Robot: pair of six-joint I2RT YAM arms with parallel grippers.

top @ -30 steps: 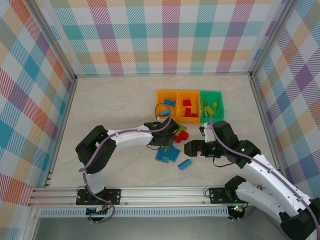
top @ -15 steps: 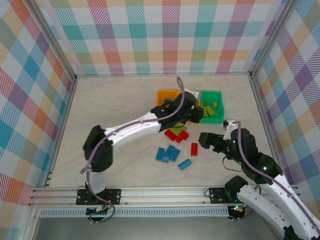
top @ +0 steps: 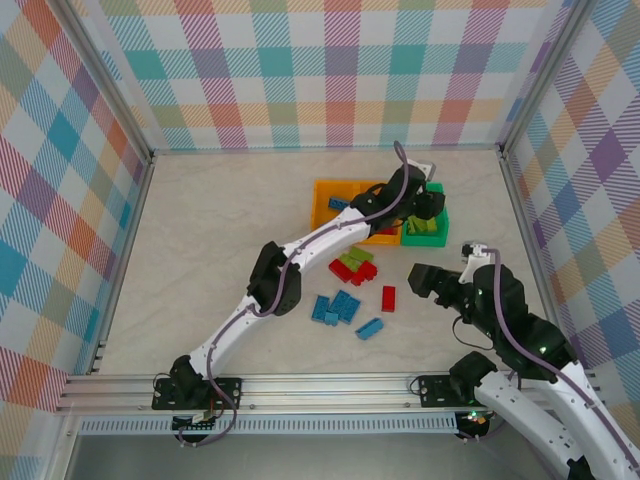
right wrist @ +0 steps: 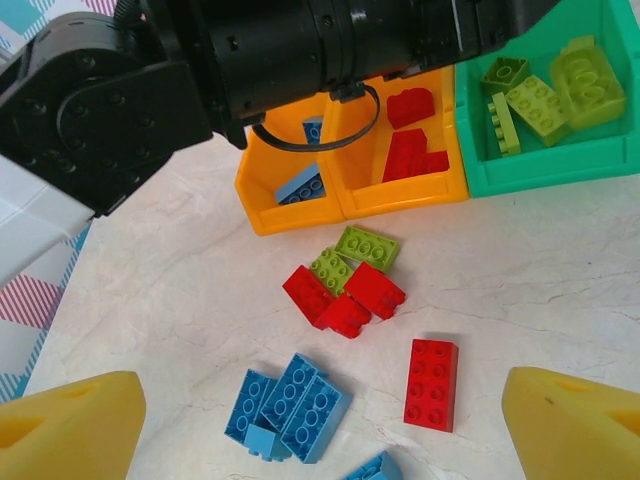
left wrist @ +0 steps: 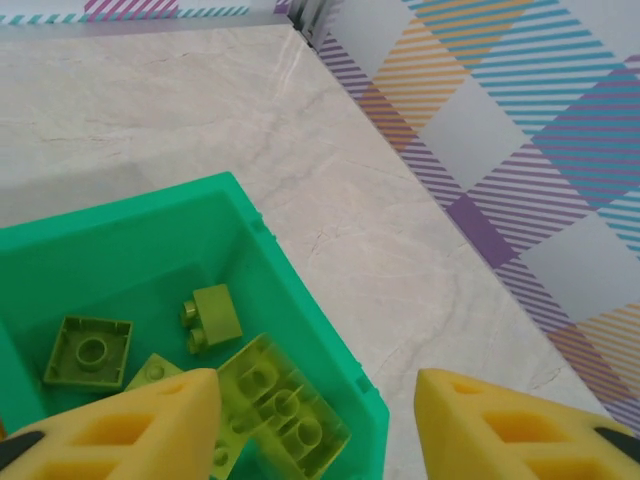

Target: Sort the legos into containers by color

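My left gripper [left wrist: 315,400] hovers open over the near corner of the bright green container [left wrist: 130,240], which holds several olive-green legos. One olive-green lego [left wrist: 280,405] lies underside up in the bin beside the left finger, free of the jaws. In the top view the left gripper [top: 425,205] is above that green bin [top: 436,238]. My right gripper [right wrist: 320,400] is open, high over the loose legos: a lone red brick [right wrist: 432,384], a blue cluster [right wrist: 290,405], and a red and green pile [right wrist: 345,280].
Two orange containers stand left of the green one: the left bin [right wrist: 270,210] holds blue bricks, the middle bin [right wrist: 400,195] red ones. The left arm [top: 320,235] stretches over the orange bins. A single blue brick [top: 369,328] lies nearest the arms.
The left arm swung from the loose pile up to the green bin and its jaws opened, letting an olive-green brick go. The right gripper rose and shifted a little sideways.
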